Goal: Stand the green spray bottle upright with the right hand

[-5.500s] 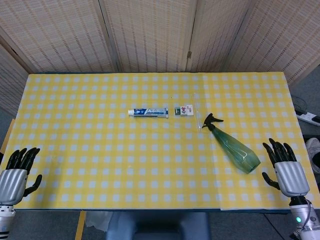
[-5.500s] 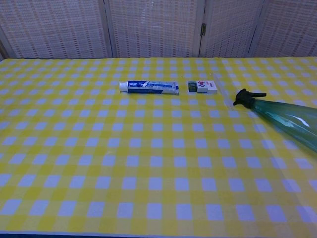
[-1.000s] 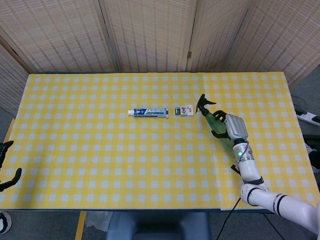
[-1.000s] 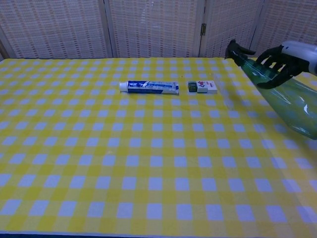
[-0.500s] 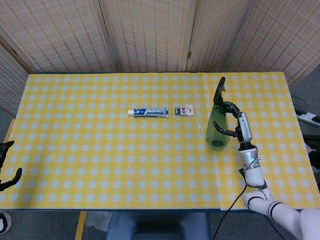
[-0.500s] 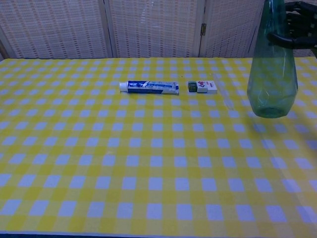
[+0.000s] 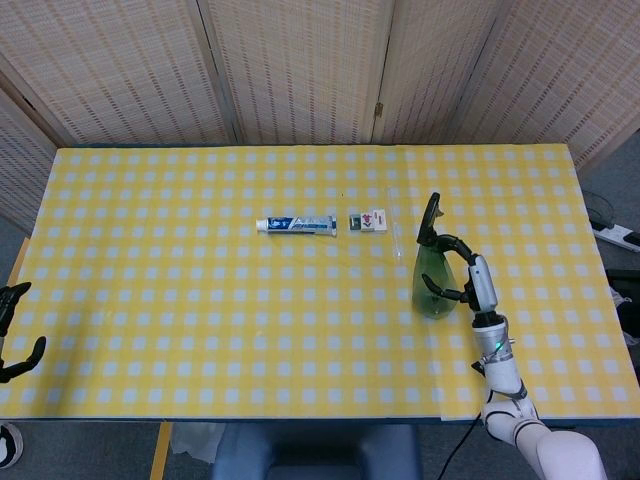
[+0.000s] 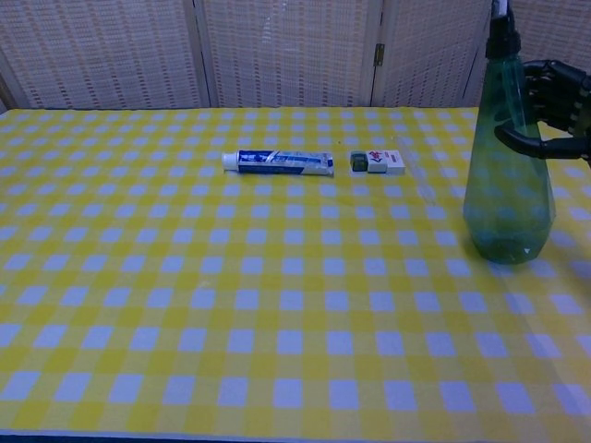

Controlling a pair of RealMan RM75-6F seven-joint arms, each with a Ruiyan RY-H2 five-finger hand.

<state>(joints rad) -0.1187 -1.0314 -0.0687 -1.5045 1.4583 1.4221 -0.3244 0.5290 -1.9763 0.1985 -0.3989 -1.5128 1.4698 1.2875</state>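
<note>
The green spray bottle point(image 7: 434, 285) point(image 8: 508, 194) stands upright on the yellow checked tablecloth, right of centre, its black trigger head on top. My right hand point(image 7: 470, 275) point(image 8: 554, 106) grips it from the right side, thumb across the front of the body and fingers wrapped behind the neck. My left hand point(image 7: 15, 335) shows only at the left edge of the head view, off the table, fingers apart and holding nothing.
A blue and white toothpaste tube point(image 7: 296, 225) point(image 8: 277, 162) lies at mid-table. A small white box point(image 7: 368, 221) point(image 8: 377, 162) lies just right of it, left of the bottle. Wicker screens stand behind the table's far edge.
The right hand lifted the lying bottle, tipped it upright and has brought it down a little toward me; its base now sits on the cloth.
</note>
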